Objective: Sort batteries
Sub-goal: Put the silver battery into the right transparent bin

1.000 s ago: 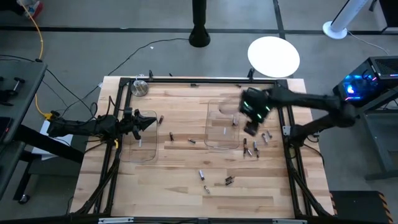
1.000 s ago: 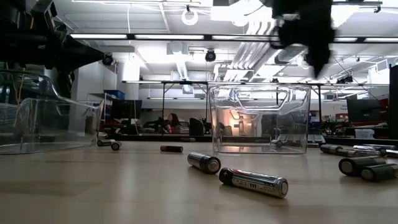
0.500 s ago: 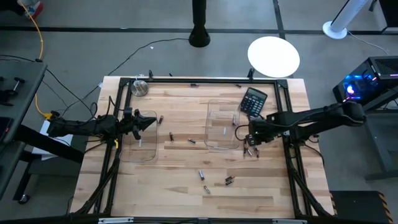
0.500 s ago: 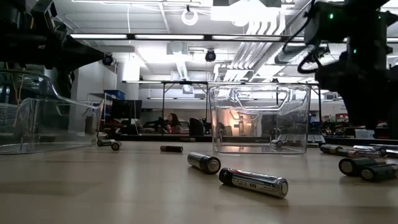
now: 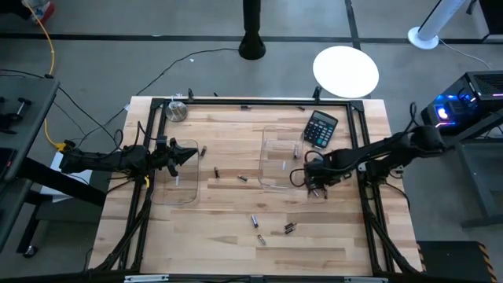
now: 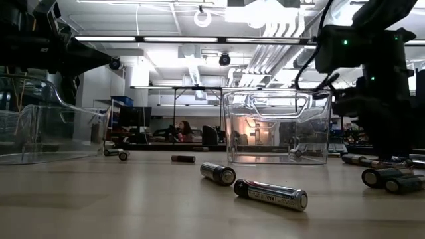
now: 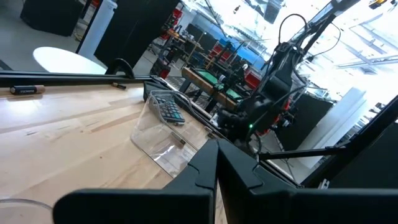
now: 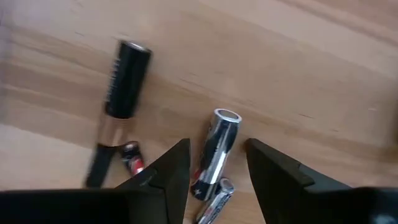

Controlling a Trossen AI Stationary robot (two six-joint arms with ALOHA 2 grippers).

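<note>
The right hand (image 8: pixel 217 163) is down at the wooden counter (image 5: pixel 236 244), just past the 3 o'clock side of the clear plastic tray (image 5: pixel 280 157) that sits right of centre. Its two dark fingers stand apart, straddling a silver-and-black cylindrical battery (image 8: pixel 216 144) that lies flat on the wood — the pictures do not show whether the fingers touch it. A black-and-copper battery (image 8: pixel 124 78) lies nearby, and two more small cells show partly behind the finger tips.

The left hand (image 5: pixel 191 153) hangs at about 9 o'clock on the counter, over a second clear plastic tray (image 5: pixel 177 192), its fingers pressed together on nothing.

Other small batteries are scattered over the wood: a few between the two trays, a group (image 5: pixel 271 224) toward 6 o'clock, and a cluster (image 5: pixel 321 191) by the right hand. A black calculator (image 5: pixel 320 128) lies at roughly 1 o'clock, beyond the tray.
</note>
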